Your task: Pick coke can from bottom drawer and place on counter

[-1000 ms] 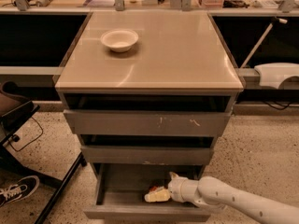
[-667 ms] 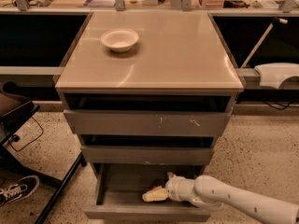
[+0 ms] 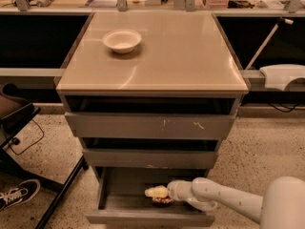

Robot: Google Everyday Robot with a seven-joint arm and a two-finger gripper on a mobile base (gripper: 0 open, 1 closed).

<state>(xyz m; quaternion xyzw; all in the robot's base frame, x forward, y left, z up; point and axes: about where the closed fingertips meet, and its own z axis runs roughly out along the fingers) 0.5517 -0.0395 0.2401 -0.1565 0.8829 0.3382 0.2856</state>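
Cream-coloured hand [image 3: 156, 192] on the white robot arm [image 3: 224, 200] sat inside the pulled-out grey bottom drawer [image 3: 143, 218], pointing left. Whether it was clenched or released could not be told. Just under it showed the small red soda can [image 3: 162, 200], mostly hidden, its markings too small to read. Two scuffed grey drawers [image 3: 147, 126] above stood slightly open. On the glossy beige desk [image 3: 181, 56] rested a round white bowl [image 3: 122, 40], near the back left corner and well apart from the can. A black-and-white sneaker [image 3: 18, 193] lay on the speckled floor [image 3: 267, 147] at the left.
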